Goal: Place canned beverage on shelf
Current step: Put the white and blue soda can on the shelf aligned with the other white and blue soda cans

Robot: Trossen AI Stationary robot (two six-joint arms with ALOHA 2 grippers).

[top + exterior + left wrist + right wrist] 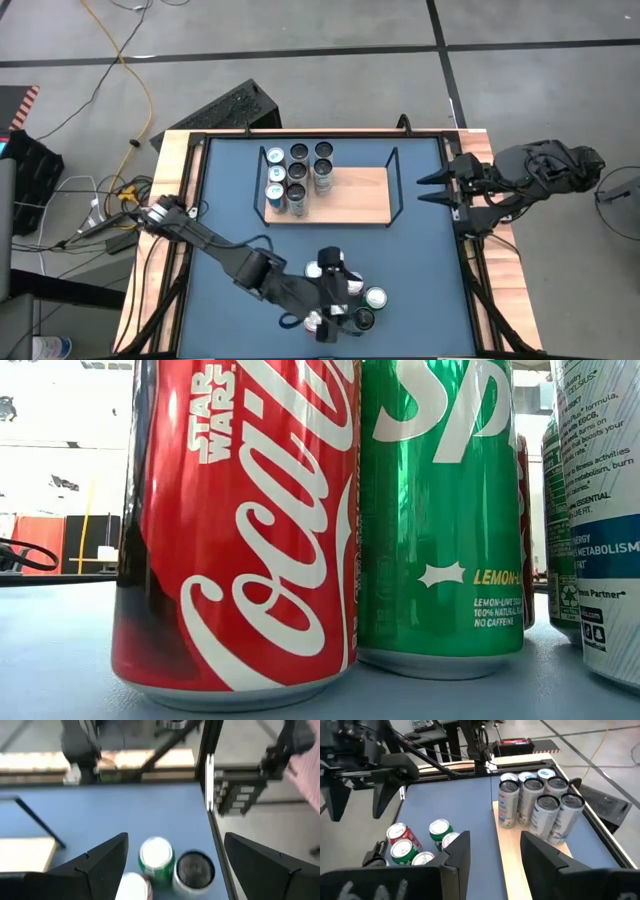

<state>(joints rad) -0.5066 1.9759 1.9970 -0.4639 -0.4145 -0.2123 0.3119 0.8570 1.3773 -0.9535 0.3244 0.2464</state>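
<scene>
A cluster of several cans [375, 297] stands upright on the blue tabletop near its near edge. In the low view it shows as a red cola can [240, 530] and a green lemon-lime can [440, 510]. My left gripper [335, 300] hovers open above this cluster. In the left wrist view [175, 837] a green can [156, 859] and a dark-topped can [194, 870] stand between its fingers, below them. The light-wood shelf [355, 195] at the table's far middle holds several cans [298, 175] on its left part. My right gripper [422, 189] waits open at the table's right edge.
The shelf's black wire rails [395, 185] stand upright at its two ends, and its right part [512, 865] is bare wood. A wooden rim and a black frame [470, 250] run round the tabletop. Bare blue tabletop [420, 270] lies between the shelf and the cluster.
</scene>
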